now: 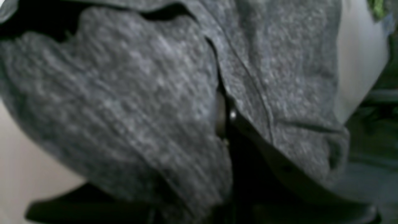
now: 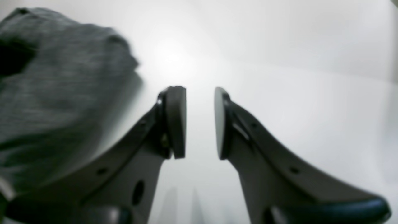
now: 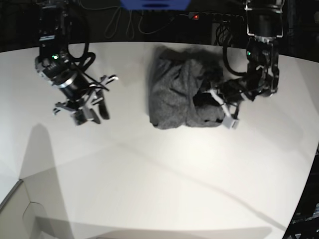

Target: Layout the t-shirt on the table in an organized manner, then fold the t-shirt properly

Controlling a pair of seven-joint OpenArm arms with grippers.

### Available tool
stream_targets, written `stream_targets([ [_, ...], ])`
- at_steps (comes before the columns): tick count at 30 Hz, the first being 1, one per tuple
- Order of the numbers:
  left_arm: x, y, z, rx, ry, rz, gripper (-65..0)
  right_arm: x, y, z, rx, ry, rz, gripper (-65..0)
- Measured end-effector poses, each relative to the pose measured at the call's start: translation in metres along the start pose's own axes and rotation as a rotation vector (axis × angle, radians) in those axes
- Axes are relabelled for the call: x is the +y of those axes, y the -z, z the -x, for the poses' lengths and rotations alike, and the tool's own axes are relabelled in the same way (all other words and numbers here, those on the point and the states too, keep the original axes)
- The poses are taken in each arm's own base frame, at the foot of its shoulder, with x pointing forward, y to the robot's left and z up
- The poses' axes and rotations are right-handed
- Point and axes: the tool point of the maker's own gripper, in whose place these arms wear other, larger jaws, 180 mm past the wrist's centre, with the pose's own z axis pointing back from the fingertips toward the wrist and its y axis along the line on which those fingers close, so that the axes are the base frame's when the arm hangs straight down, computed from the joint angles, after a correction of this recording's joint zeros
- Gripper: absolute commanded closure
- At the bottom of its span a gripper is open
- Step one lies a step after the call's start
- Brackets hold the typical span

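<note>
Cloth is the worry: the t-shirt (image 3: 182,94) lies bunched at the far side of the table (image 3: 159,189), with the left gripper (image 3: 225,110) buried in its edge, jaws hidden so I cannot tell their state. A pull could drag several layers together. The right gripper (image 2: 200,123) stands spread and empty, well apart.

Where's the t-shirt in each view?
Left wrist: t-shirt fills most of the frame, blurred, very close.
Right wrist: left edge, beside the empty right gripper.
Base: crumpled heap, top centre, left gripper at its right side.
Shared landmark: white table.
</note>
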Motion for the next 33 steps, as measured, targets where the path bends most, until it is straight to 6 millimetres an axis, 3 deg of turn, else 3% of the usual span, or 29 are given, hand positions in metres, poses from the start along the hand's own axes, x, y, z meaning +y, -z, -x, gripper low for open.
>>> stream_targets([
  [7,-0.022,0.029,-0.037,0.143,0.362,-0.086,0.0,-0.029,-0.016,0.014,0.027,0.028,0.088,-16.6],
  [14,-0.055,0.055,-0.06,0.28,0.759,-0.152,0.0,-0.053,-0.033,0.032,0.066,0.056,0.168,-16.6],
  [17,-0.08,0.068,-0.072,0.278,0.932,-0.146,0.0,-0.065,-0.042,0.038,0.076,0.074,0.21,-16.6],
  [20,-0.109,0.082,-0.07,0.265,1.066,-0.091,0.0,-0.08,-0.051,0.043,0.08,0.094,0.262,-16.6],
  [26,-0.138,0.099,-0.056,0.308,1.249,-0.047,0.0,-0.083,-0.059,0.054,0.105,0.108,0.281,-16.6],
  [33,-0.143,0.116,-0.045,0.376,1.377,-0.079,0.0,-0.078,-0.066,0.063,0.128,0.112,0.28,-16.6],
])
